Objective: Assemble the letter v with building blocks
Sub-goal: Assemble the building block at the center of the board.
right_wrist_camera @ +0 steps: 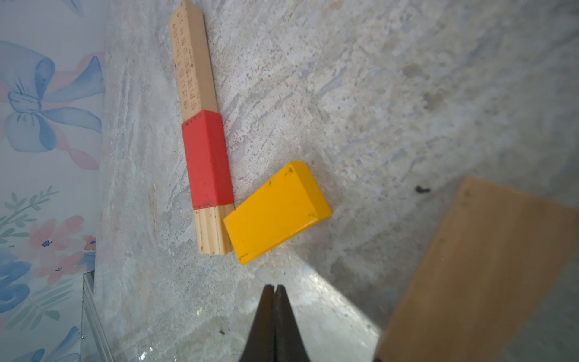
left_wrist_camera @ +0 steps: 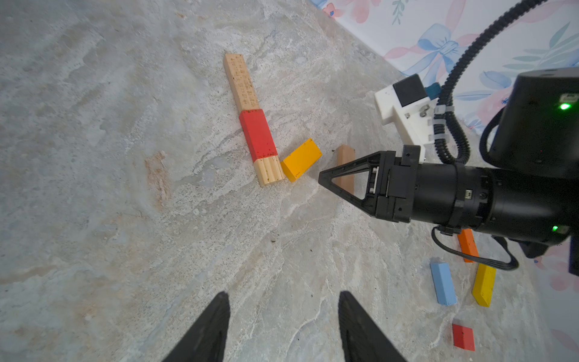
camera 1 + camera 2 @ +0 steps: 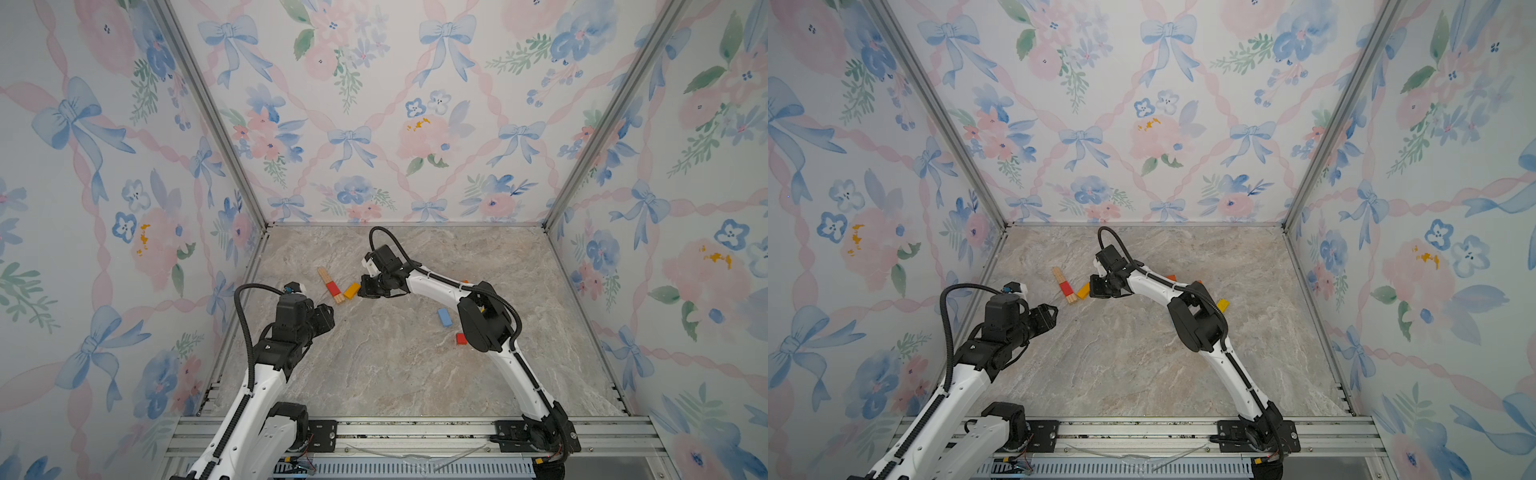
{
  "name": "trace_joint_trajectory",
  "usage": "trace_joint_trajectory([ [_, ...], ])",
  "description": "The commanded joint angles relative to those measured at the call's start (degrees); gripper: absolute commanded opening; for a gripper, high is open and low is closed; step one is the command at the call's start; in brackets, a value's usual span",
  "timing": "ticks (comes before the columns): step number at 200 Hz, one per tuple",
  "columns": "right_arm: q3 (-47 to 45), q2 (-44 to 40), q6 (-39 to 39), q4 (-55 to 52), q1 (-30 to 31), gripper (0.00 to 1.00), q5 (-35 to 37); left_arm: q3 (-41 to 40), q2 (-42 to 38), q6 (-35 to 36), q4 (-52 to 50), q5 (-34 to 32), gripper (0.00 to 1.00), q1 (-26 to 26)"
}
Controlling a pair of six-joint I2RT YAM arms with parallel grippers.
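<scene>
Nearest, the left gripper [image 2: 283, 294] hangs by the worktop's [image 3: 395, 374] left edge, jaws partly apart and empty. The right gripper [image 1: 275, 286], pinched closed on nothing, points at the yellow block [image 1: 275, 213]. That block touches the end of a line of blocks [image 1: 206, 160] toward the far left corner. Spare building blocks [image 2: 443, 283] lie nearer the right edge.

Cell enclosure and bench surface.
Marble-patterned tabletop [image 3: 395, 374], beige-grey veining, with a few dark specks [image 2: 273, 241] seen in the left wrist view. Wallpaper [image 3: 374, 104] on three walls: blue bows, pink and blue flowers, pink ribbon lattice. Aluminium corner posts [image 3: 210, 112] rise at both back corners in both top views. Aluminium rail [image 3: 415, 432] runs along the near edge, with a slotted grey strip [image 3: 415, 469] just beside it.
</scene>
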Motion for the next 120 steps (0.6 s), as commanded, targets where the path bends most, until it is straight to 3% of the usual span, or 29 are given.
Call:
trace_joint_trajectory([
  [1,1.5,1.6,1.5,0.4,0.8,0.00,-1.1,-0.5,0.2,-0.9,-0.2,0.3,0.57,0.5],
  [120,4.7,4.9,3.0,-0.3,1.4,0.00,-1.5,-0.5,1.1,-0.8,-0.2,0.6,0.57,0.6],
])
